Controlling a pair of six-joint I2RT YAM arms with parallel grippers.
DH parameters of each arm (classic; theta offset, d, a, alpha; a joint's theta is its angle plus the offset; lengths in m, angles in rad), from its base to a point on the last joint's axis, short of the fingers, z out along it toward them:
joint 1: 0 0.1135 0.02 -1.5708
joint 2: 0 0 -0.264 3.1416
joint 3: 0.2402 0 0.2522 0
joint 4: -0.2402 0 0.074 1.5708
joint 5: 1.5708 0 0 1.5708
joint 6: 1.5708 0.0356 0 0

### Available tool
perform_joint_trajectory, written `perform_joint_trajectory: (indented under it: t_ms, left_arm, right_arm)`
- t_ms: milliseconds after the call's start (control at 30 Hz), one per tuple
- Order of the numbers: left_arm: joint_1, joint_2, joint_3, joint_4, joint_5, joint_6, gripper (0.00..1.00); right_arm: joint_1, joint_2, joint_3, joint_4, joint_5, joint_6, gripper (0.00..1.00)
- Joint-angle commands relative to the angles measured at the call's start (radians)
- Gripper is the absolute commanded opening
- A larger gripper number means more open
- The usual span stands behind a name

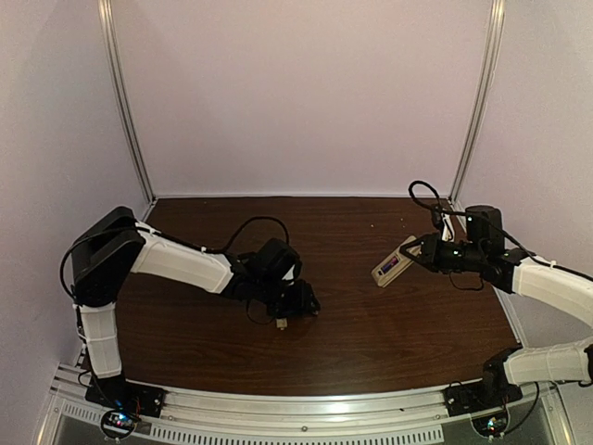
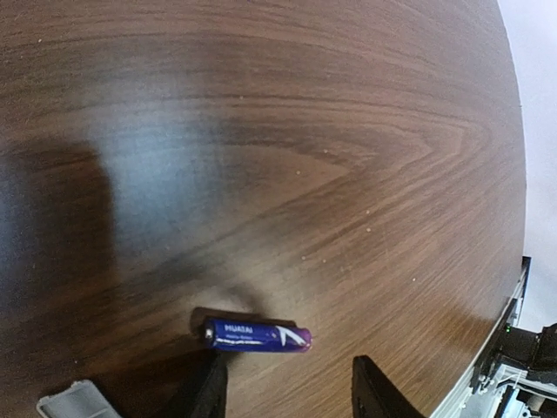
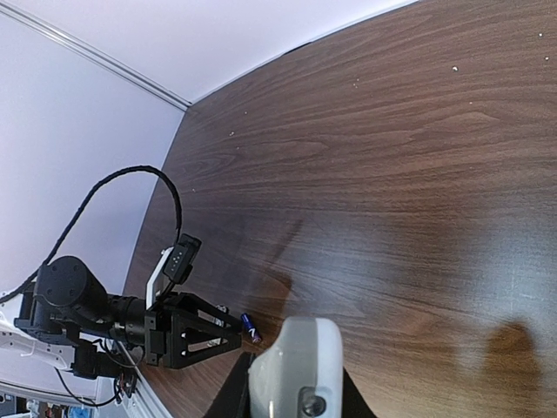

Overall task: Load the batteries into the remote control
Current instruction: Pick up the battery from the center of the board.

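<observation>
The left fingers (image 2: 207,392), half-spread and empty, hover over a purple battery (image 2: 258,335) lying crosswise on the table (image 2: 305,131) just ahead of them and would do best to straddle its middle squarely, while the right fingers (image 1: 415,252) grip the remote control (image 1: 393,265) well apart.

The counter (image 2: 348,131) is dark brown wood grain, with wavy lighter streaks and a few tiny pale specks. The battery (image 2: 258,336) is glossy purple-blue with white lettering, and the little cover piece (image 2: 78,402) is pale grey-white. From above the remote control (image 1: 393,264) looks cream-beige with a purplish patch, and its end is white up close. The arms (image 1: 181,261) are white shells over black joints, the cables (image 1: 250,227) black, the walls (image 1: 296,93) pale lilac, and the rails (image 1: 278,408) silver.
</observation>
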Motion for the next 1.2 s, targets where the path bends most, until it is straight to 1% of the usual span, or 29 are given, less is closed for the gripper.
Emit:
perform_joint_trajectory:
  t_ms: [0,167,300,367,533,667,733,833,933,1033,1167]
  left_arm:
    - [0.012,0.037,0.046,-0.017,-0.011,-0.001,0.47]
    - [0.013,0.089,0.131,-0.104,-0.044,0.057,0.41]
    - [0.015,0.136,0.204,-0.205,-0.071,0.105,0.36]
    - [0.016,0.169,0.242,-0.253,-0.083,0.139,0.33]
    - [0.009,0.221,0.321,-0.336,-0.113,0.255,0.22]
    - [-0.001,0.263,0.397,-0.422,-0.152,0.321,0.17]
    - [-0.003,0.281,0.421,-0.449,-0.151,0.334,0.17]
    - [-0.006,0.290,0.439,-0.448,-0.133,0.331,0.27]
    - [-0.019,0.295,0.461,-0.454,-0.150,0.344,0.26]
    - [-0.028,0.297,0.462,-0.470,-0.166,0.367,0.21]
    - [-0.030,0.295,0.460,-0.527,-0.221,0.407,0.09]
  right_arm:
    - [-0.008,0.009,-0.001,0.001,0.015,-0.015,0.00]
    - [-0.008,0.012,-0.007,0.001,0.020,-0.017,0.00]
    - [-0.009,0.017,-0.005,-0.004,0.021,-0.022,0.00]
    - [-0.009,0.019,-0.002,-0.005,0.021,-0.024,0.00]
    - [-0.010,0.018,-0.004,-0.006,0.023,-0.024,0.00]
    - [-0.010,0.015,-0.001,-0.010,0.021,-0.024,0.00]
    - [-0.011,0.013,0.001,-0.015,0.024,-0.025,0.00]
    - [-0.011,0.009,0.000,-0.020,0.024,-0.027,0.00]
    - [-0.012,0.005,-0.001,-0.024,0.026,-0.028,0.00]
    - [-0.012,0.004,0.004,-0.027,0.025,-0.032,0.00]
    - [-0.013,0.013,0.003,-0.024,0.009,-0.035,0.00]
